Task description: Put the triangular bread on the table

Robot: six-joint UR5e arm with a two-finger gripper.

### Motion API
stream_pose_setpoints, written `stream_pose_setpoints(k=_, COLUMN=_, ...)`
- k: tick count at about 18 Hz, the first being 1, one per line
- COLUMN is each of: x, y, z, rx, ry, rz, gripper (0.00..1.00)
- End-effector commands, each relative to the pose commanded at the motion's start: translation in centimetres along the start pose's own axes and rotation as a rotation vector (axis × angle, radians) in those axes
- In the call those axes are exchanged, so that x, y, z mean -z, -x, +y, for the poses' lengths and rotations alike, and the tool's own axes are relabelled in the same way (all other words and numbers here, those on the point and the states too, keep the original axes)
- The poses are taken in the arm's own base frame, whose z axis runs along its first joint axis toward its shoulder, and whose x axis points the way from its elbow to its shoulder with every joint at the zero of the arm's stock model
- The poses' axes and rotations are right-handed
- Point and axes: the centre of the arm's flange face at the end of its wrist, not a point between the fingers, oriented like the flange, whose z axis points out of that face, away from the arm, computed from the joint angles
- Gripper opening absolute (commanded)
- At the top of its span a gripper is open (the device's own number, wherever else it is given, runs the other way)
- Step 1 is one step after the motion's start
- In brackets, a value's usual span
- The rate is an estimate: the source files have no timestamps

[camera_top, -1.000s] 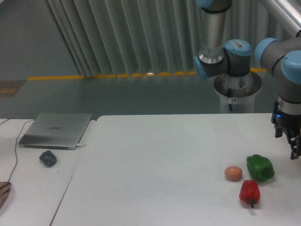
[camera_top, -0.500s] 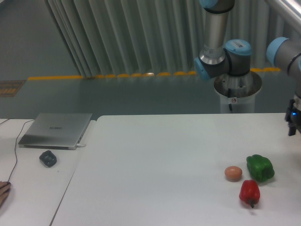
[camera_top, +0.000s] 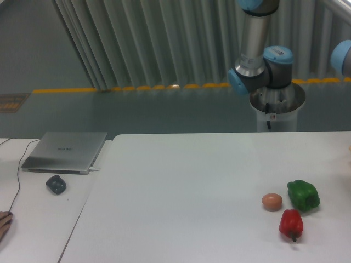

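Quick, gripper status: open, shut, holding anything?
Gripper: out of frame past the right edge; state cannot be told. No bread visible on the table.

Matt white table [camera_top: 181, 186], glossy peppers [camera_top: 303, 195]

This looks like a robot lab or test room. A big robot arm [camera_top: 258, 55] with blue joints stands on a round base [camera_top: 277, 107] behind a plain white table [camera_top: 181, 186]. The floor is bare grey with a yellow line [camera_top: 131, 87] painted across it, like in a workshop. Grey ribbed panels [camera_top: 164, 41] cover the back wall. On a side desk [camera_top: 38, 219] sit a closed laptop [camera_top: 66, 151] and a mouse [camera_top: 56, 184].
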Motion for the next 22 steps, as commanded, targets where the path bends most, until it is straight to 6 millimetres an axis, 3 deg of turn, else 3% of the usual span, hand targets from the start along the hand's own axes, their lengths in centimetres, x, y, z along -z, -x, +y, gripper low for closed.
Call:
stream_pose_setpoints(k=15, x=-2.0, y=-1.0, z=3.2, rx=-0.182, ry=0.044, rz=0.061, gripper=1.0)
stream_pose_setpoints(k=22, x=-2.4, y=-1.5, z=3.0, rx=-0.201, ry=0.036, rz=0.067, gripper=1.0)
